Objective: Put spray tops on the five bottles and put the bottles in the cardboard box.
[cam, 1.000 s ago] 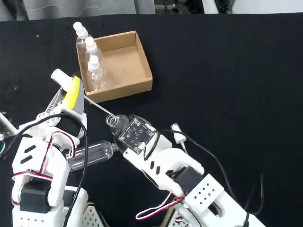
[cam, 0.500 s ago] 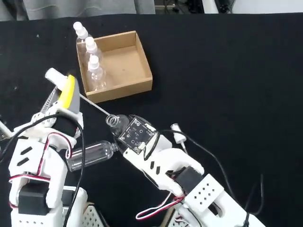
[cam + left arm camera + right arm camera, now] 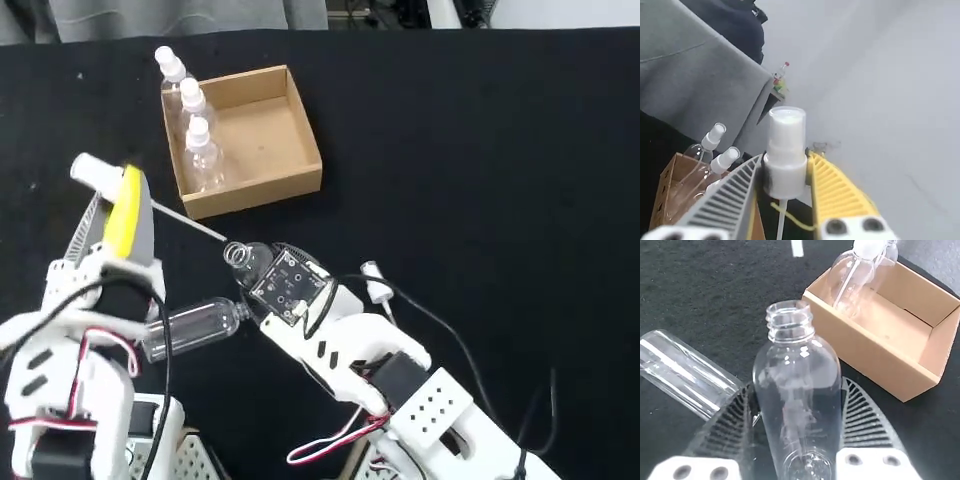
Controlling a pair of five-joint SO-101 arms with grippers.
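Note:
My right gripper (image 3: pixel 257 268) is shut on a clear, uncapped bottle (image 3: pixel 797 390), its open neck (image 3: pixel 237 254) pointing up and to the left. At the left, my left gripper (image 3: pixel 108 195) is shut on a white spray top (image 3: pixel 88 169) between a grey and a yellow finger (image 3: pixel 840 195). The top's thin dip tube (image 3: pixel 190 222) slants down and ends just beside the bottle's neck. A second uncapped bottle (image 3: pixel 195 325) lies on the table between the arms. Another spray top (image 3: pixel 375 281) lies right of the right gripper. Three capped bottles (image 3: pixel 200 150) stand along the box's left side.
The table is covered in black cloth (image 3: pixel 480 180), with wide free room at the right and back. In the right wrist view the box (image 3: pixel 875 355) lies just beyond the held bottle, and the lying bottle (image 3: pixel 685 372) is close beside it.
My left gripper has moved left and a little toward the front with the spray top, and its dip tube's end has drawn slightly back from the bottle neck. The right arm has kept still.

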